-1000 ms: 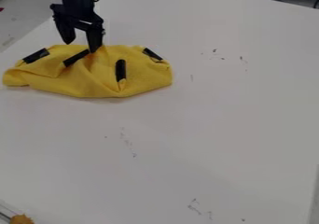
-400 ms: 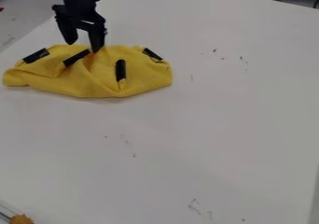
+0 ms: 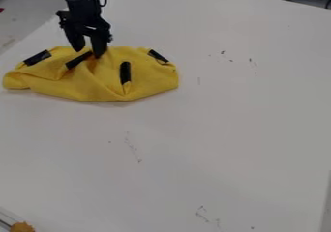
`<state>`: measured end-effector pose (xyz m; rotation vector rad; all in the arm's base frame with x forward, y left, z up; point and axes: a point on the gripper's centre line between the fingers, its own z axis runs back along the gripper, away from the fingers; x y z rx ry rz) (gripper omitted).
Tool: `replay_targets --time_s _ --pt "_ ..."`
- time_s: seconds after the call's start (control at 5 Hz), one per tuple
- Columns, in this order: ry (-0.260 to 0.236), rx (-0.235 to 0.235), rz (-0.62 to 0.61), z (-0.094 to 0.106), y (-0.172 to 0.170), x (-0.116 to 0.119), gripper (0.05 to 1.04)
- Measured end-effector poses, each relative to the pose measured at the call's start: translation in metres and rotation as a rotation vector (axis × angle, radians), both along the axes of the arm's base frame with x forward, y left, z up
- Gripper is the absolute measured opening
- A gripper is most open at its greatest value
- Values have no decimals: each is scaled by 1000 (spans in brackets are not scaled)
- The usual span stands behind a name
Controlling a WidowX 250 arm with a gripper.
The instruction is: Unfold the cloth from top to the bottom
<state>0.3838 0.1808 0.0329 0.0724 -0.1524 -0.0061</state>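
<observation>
- Cloth (image 3: 97,87), yellow with four black strips (image 3: 125,73), rumpled on the white counter (image 3: 226,129)
- End effector (image 3: 88,53) at the cloth's far edge, jaws apart

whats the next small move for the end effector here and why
Probably ease the end effector down slightly and close it to pinch the yellow cloth: its fingers stand apart at the cloth's upper edge, near the upper end of a black patch, and the cloth is still bunched in folds, so it likely needs a grip before any unfolding.
</observation>
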Motion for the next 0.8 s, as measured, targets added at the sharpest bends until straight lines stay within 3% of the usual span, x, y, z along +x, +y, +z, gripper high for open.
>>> replay_targets --time_s 0.2,0.4,0.6,0.8 --pt "14 -10 -2 -8 -1 -1 366" --pt "14 -3 1 -4 1 1 158" --pt "34 15 8 -4 2 -2 67" --pt "20 76 -11 17 -6 0 58"
